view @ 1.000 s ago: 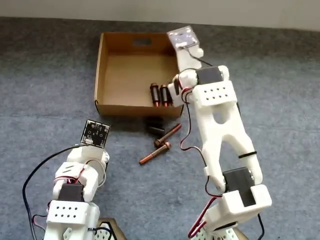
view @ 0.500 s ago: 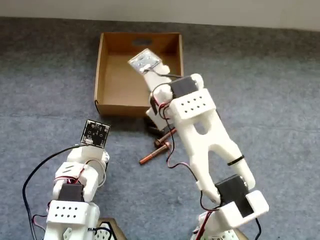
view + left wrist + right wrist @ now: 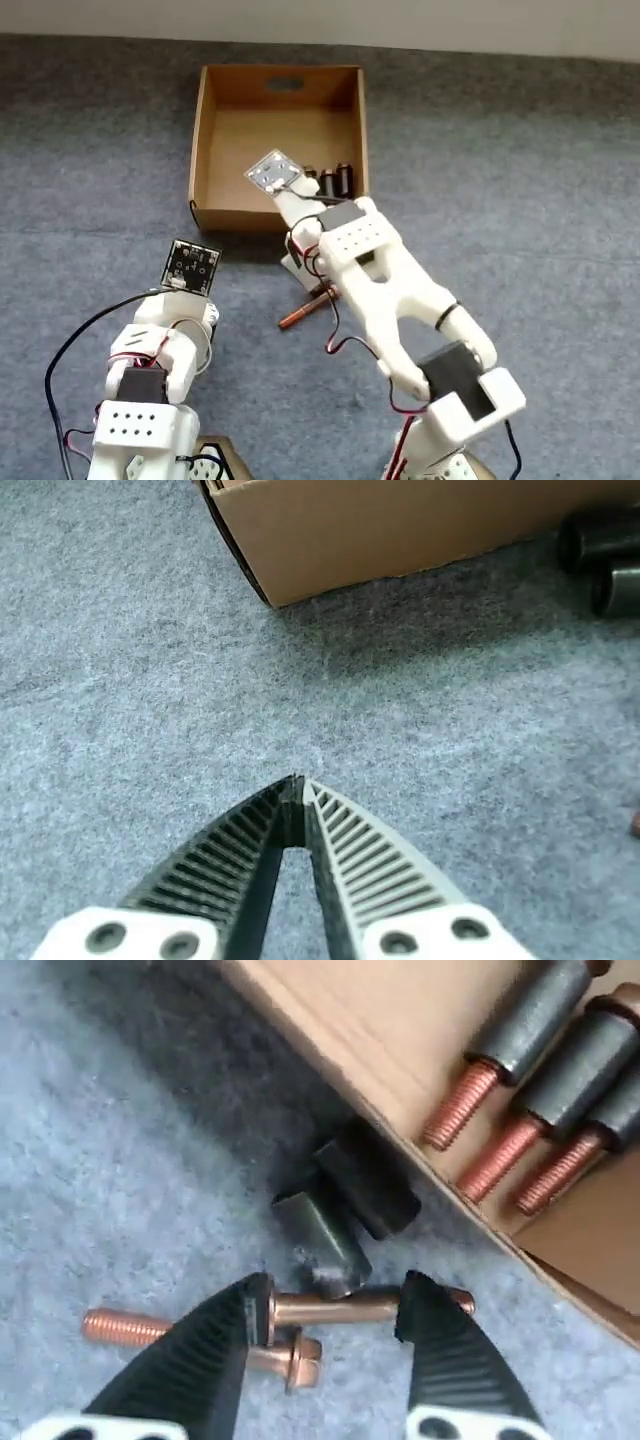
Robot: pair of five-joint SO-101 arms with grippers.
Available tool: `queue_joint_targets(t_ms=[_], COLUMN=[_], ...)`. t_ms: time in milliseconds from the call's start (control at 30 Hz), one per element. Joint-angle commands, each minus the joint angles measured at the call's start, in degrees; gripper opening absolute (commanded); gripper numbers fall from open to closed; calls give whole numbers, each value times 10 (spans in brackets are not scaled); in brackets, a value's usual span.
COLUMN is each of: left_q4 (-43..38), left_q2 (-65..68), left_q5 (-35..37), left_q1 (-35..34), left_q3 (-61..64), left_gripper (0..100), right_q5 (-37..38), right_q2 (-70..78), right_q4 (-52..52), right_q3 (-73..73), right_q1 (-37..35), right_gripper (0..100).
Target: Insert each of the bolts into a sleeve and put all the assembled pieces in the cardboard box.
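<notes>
Right gripper (image 3: 335,1295) fingers spread astride 1 copper bolt (image 3: 335,1309) on grey carpet (image 3: 110,1160), other bolt (image 3: 120,1327) just beside, 2 black sleeves (image 3: 370,1190) against cardboard box (image 3: 330,1040), 3 assembled pieces (image 3: 560,1050) inside, left gripper (image 3: 297,785) fingers pressed together

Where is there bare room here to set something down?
The carpet right of the cardboard box is bare, as is the box's left half. It is crowded just in front of the box, where loose bolts, sleeves and the right gripper sit.
</notes>
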Motion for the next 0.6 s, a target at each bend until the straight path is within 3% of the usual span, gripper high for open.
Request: queue_joint_targets(t_ms=[0,233,433,567], left_q4=[-12,-12,-13,-13], left_q2=[-5,-5,-5,-5], left_q5=[-6,-6,-6,-6], left_q1=[7,7,7,7], left_q3=[3,3,3,3], left_gripper=[11,11,11,11], right_q5=[7,6,5,4], right_q2=[29,70,70,65], right_q4=[-19,-15,-5,-3], right_q3=[-22,-48,-45,-48], right_q1=[-3,-8,-37,-35], right_gripper=[205,200,16,6])
